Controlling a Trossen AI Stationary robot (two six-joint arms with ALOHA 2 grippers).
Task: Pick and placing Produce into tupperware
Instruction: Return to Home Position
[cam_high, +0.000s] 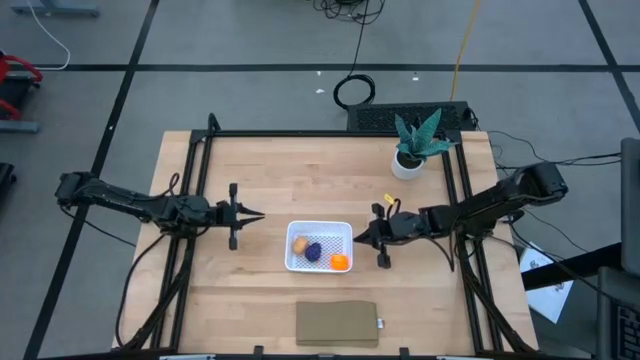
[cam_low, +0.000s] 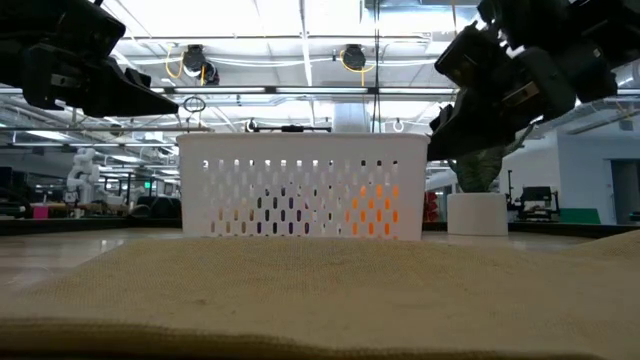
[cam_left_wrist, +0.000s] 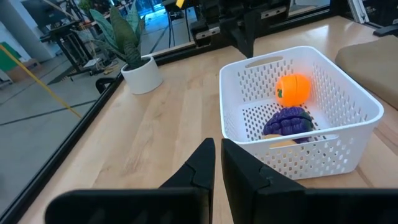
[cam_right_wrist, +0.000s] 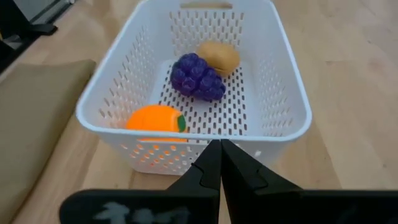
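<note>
**All Three Pieces Sat in the Tupperware**

From above, the white tupperware (cam_high: 320, 226) sat in the middle of the table (cam_high: 260, 170). Inside it lay the tan piece (cam_high: 299, 244), the purple piece (cam_high: 314, 253) and the orange piece (cam_high: 339, 262). The left gripper (cam_high: 258, 214) hung near its left side, not touching. The right gripper (cam_high: 360, 237) hung just beside its right side. Both were closed or nearly so and held nothing. A brown pad (cam_high: 337, 323) lay in front, and a plant (cam_high: 418, 142) stood behind.

From table height, orange and purple showed through the tupperware's holes.

The left wrist view showed its fingers (cam_left_wrist: 204, 163) nearly closed, pointing at the tupperware. The right wrist view showed its fingers pressed together, also pointing at the tupperware.
</note>
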